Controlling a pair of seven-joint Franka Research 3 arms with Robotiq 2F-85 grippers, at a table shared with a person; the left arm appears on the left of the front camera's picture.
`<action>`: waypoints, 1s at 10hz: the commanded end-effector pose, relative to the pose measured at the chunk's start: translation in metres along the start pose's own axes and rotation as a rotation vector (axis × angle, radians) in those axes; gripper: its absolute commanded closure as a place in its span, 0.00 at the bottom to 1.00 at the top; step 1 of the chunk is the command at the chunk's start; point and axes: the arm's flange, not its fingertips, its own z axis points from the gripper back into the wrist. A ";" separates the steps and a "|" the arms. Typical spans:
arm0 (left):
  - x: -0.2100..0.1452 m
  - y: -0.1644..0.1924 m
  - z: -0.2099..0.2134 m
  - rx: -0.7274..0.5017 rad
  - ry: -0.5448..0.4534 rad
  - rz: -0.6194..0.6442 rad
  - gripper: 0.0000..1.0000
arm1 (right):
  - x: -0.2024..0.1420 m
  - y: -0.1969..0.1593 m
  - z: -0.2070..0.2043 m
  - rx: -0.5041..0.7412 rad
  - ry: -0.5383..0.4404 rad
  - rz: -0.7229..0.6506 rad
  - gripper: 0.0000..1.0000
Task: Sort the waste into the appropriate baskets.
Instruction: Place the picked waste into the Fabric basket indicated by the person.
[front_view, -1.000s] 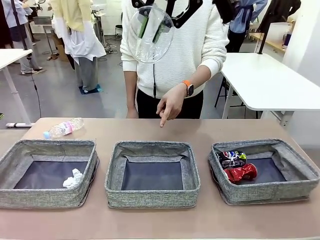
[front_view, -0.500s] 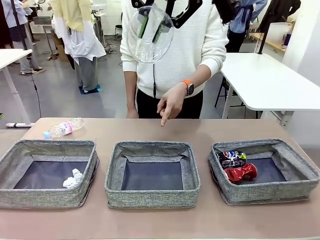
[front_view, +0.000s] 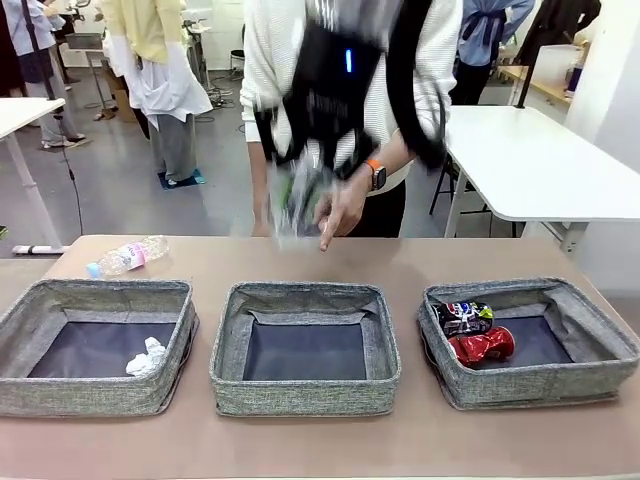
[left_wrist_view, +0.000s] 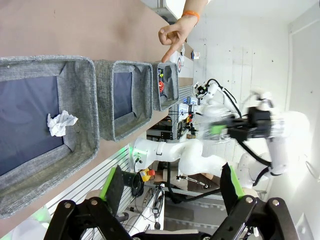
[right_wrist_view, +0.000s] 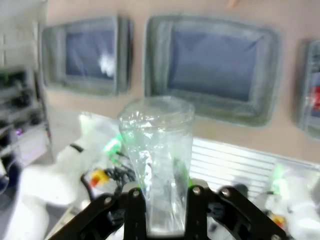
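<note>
R gripper is clamped on the clear plastic cup, upper centre in front view, blurred, probably over the middle basket. L gripper is wide open, empty. Risk: thin cup slips or hits the person's pointing hand nearby.

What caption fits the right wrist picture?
Gripper holding a clear plastic cup above three grey baskets.

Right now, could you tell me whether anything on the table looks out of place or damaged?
Yes. The bottle lies on its side on the bare table, behind the left basket, not in any basket. In the right basket, the red can is badly dented. The plastic cup in the right pincer looks crumpled.
</note>
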 end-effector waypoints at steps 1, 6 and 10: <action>0.001 -0.003 0.001 -0.014 -0.010 0.002 0.00 | -0.024 -0.034 -0.082 0.050 -0.001 0.012 0.75; 0.001 -0.003 0.001 -0.014 -0.010 0.002 0.00 | -0.009 -0.088 -0.132 0.213 -0.121 -0.072 0.75; 0.001 -0.003 0.001 -0.014 -0.010 0.002 0.00 | -0.008 -0.092 -0.137 0.235 -0.103 -0.098 0.75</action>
